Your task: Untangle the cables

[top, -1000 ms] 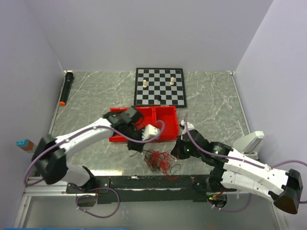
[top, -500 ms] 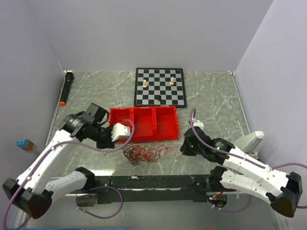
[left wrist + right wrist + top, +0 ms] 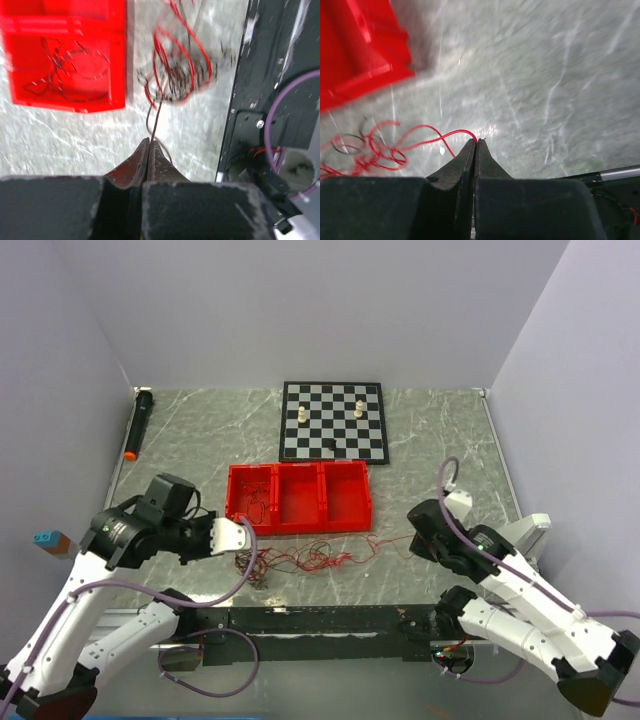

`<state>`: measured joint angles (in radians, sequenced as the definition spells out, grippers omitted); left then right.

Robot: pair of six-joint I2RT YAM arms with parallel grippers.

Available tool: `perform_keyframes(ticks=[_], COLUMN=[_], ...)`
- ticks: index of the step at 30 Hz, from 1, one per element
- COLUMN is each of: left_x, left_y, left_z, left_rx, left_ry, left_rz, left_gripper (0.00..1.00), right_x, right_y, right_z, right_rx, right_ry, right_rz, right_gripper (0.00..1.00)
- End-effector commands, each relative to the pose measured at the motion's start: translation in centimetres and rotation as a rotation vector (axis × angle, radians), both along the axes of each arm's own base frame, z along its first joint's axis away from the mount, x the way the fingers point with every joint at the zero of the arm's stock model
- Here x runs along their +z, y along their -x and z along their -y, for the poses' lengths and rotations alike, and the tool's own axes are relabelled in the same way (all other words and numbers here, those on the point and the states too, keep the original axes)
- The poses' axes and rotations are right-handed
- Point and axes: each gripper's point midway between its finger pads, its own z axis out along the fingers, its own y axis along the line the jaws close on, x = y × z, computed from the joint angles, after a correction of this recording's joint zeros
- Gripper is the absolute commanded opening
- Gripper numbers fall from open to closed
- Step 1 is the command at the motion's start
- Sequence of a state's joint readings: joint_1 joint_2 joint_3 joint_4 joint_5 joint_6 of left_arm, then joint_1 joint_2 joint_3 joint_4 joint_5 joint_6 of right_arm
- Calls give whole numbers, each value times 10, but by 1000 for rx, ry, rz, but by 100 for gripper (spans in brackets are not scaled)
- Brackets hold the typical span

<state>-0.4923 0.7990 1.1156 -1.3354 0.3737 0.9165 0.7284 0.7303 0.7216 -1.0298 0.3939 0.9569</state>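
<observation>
The cables (image 3: 300,562) are lying strung out on the desk (image 3: 190,440), at 6 o'clock of the red tray (image 3: 345,502). The left gripper (image 3: 150,142) is pinching a dark strand at their 9 o'clock end; the right gripper (image 3: 476,141) is clamping a red strand at 3 o'clock (a separate dark wire (image 3: 65,70) is sitting in the tray's left compartment).

A red tray (image 3: 345,498) lies near the chessboard (image 3: 333,435) (two pale pieces (image 3: 302,415) on it), black cylinder (image 3: 138,424) far left.

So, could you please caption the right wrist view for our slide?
Right end effector shut on a red cable trailing left over the marble table.
</observation>
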Motion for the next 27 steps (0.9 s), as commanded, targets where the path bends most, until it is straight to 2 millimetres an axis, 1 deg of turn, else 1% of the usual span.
perform_keyframes(ticks=[1,3,4,7,8,9,10,11,13,15,17,19,20,21,22,24,25,26,27], left_x=[-28,-40,-47,-76,-81,-84,-88,-89,-88,-90,-86,-73,-67,-59,-52,-32,-25,-14,-4], left_y=[2,0,-1,-1,-5,-5,-3,-5,-4,-5,-11,-21,-26,-31,-33,-37,-37,-40,-40], left_z=[-25,-33,-39,-62,-65,-69,-72,-73,-73,-72,-65,-52,-44,-35,-27,-8,2,12,24], left_rx=[0,8,11,16,33,38,17,27,10,3,19,34,39,55,64,58,54,56,43], left_ry=[-143,-184,-217,-350,-368,-390,-411,-410,-410,-409,-377,-314,-283,-238,-202,-121,-78,-34,21], left_rz=[-1,9,16,14,28,31,23,32,41,45,55,74,75,70,53,18,-9,-24,-46], left_gripper=[1,1,1,1,1,1,1,1,1,1,1,1,3,10,20,41,53,63,69], right_x=[27,40,49,77,85,95,102,108,118,124,122,112,107,101,95,90,92,94,99], right_y=[-6,-9,-13,-23,-26,-29,-30,-32,-33,-34,-41,-44,-46,-45,-46,-44,-44,-38,-35], right_z=[41,54,59,70,75,79,82,84,93,96,80,62,48,36,19,-6,-18,-31,-39], right_rx=[-177,-239,-261,-301,-307,-320,-324,-330,-350,-350,-269,-200,-134,-85,-20,100,165,243,291], right_ry=[88,118,123,114,125,123,125,124,139,141,85,21,-9,-50,-105,-192,-230,-283,-315], right_rz=[82,117,152,261,286,317,333,349,370,380,379,342,322,297,284,283,304,315,333], right_gripper=[0,0,0,0,0,0,0,0,0,0,0,0,0,0,0,0,0,0,0])
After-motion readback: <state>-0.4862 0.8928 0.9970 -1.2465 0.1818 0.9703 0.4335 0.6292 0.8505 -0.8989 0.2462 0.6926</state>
